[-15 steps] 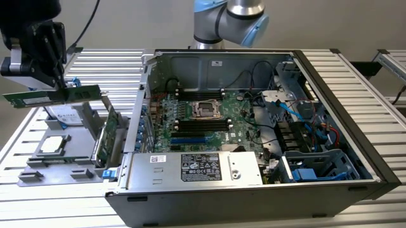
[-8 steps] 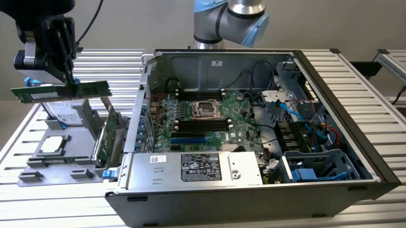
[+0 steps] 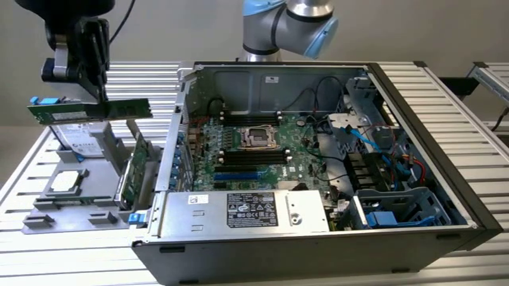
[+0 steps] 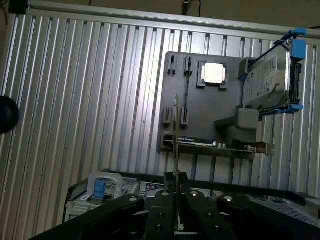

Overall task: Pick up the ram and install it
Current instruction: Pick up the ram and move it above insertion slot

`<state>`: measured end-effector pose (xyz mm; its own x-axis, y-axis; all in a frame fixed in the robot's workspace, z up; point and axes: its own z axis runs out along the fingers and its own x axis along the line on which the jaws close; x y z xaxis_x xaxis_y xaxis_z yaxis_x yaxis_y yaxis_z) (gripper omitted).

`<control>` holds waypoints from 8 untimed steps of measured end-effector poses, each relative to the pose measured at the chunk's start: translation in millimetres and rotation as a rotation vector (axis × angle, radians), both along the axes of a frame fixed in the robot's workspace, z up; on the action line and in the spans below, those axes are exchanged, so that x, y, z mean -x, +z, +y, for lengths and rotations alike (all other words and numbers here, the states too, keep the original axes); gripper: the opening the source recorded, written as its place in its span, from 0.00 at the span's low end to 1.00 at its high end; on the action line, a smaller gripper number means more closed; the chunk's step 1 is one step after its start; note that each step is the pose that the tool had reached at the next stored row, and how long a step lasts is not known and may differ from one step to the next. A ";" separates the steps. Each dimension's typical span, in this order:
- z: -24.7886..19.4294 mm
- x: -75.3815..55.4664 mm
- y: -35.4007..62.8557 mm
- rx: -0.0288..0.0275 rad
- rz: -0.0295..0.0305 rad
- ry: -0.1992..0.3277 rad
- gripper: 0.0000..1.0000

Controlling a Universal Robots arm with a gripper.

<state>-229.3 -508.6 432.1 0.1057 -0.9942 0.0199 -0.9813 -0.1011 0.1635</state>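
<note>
Gripper (image 3: 101, 100) clamping ram (image 3: 87, 111) near mid-length, jaws nearly shut on thin board. Ram hanging level above tray (image 3: 71, 208), long axis running across exterior view. Motherboard slots (image 3: 254, 155) lying well apart toward exterior view's right, inside case (image 3: 318, 262), running roughly same way.

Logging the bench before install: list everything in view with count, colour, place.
ram: one, green, in the air above the tray
tray: one, grey, table, exterior view's left
hard drive: one, silver, blue caddy, on tray
processor: one, silver, on tray
expansion card: one, green, upright at tray's edge
computer case: one, black, open, on table
motherboard: one, green, inside case
table: one, silver, slatted
arm: one, grey-blue, behind case
gripper: one, black, shut on ram
</note>
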 end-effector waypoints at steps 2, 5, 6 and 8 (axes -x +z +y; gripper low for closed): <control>1.1 -5.3 0.0 0.0031 0.0034 0.000 0.14; 3.3 -12.9 0.0 0.0085 0.0095 0.000 0.14; 4.1 -15.5 0.0 0.0098 0.0113 0.000 0.14; 5.7 -21.1 0.0 0.0119 0.0148 0.000 0.14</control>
